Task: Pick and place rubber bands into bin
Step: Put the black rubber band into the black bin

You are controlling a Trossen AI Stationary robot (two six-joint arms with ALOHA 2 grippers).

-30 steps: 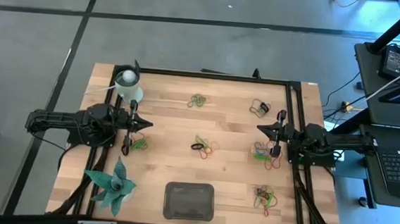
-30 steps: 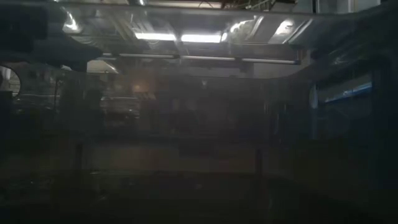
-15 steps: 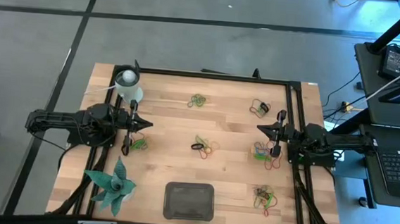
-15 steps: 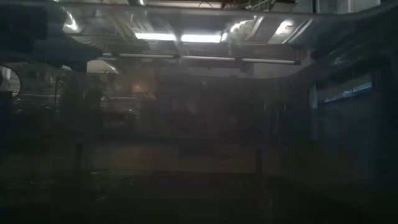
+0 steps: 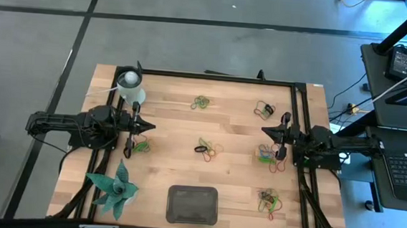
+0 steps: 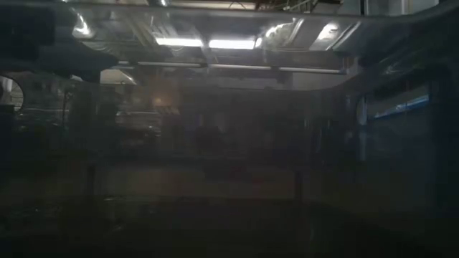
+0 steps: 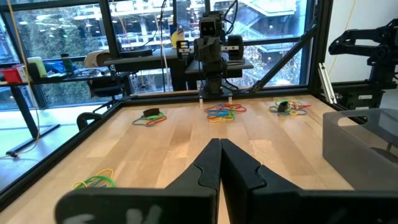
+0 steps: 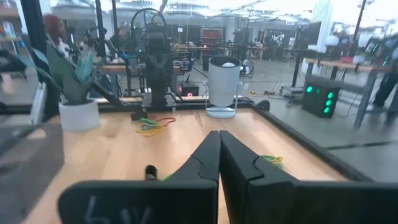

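Both arms are parked at the table's side edges, facing each other. The left gripper [image 5: 149, 127] is clenched on nothing, its fingers [image 7: 208, 163] pressed together; the right gripper [image 5: 265, 131] is likewise clenched and empty, fingers [image 8: 210, 155] meeting at the tips. The bands [image 5: 206, 148] are scattered over the table [image 5: 234, 188] in small heaps: one at the centre, one [image 5: 201, 102] toward the far edge, one [image 5: 265, 109] at the far right, one [image 5: 141, 147] just beside the left gripper, one [image 5: 266, 157] near the right gripper and one [image 5: 269, 200] near the front right. The bin [image 5: 192, 204] is seen at the front edge, near the middle, with no bands visible inside. A cup [image 5: 131, 87] and a plant [image 5: 115, 189] are placed on the left side
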